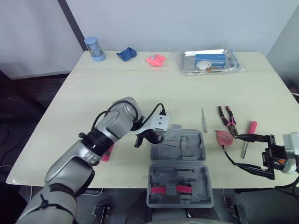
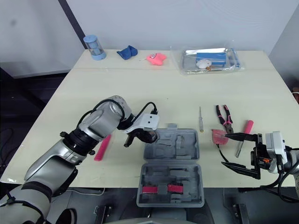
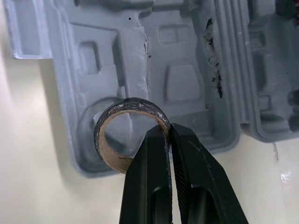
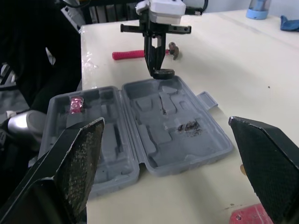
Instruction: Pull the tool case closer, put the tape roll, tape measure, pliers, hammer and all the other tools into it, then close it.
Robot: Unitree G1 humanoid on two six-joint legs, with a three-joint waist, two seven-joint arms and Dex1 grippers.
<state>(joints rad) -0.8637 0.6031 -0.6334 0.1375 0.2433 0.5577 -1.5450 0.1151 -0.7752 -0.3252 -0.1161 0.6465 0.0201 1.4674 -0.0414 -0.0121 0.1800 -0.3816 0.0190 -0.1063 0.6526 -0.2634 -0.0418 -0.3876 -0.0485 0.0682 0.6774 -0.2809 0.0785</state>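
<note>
Left arm (image 1: 112, 123) is bent inward | tape roll (image 3: 131, 104) is pinched by left pincer (image 3: 169, 131), tool case (image 1: 180, 149) just below it | right pincer (image 1: 235, 150) is held spread, tape measure (image 1: 223, 137) beside it.

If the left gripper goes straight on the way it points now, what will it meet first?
Probably the case: the left gripper, shut on the tape roll, points at its round recess, so the roll would touch there first. Depth is unclear.

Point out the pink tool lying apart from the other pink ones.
The pink-handled tool, alone on the left of the tool case. The pliers, tape measure and second pink-handled tool all lie right of the case.
</note>
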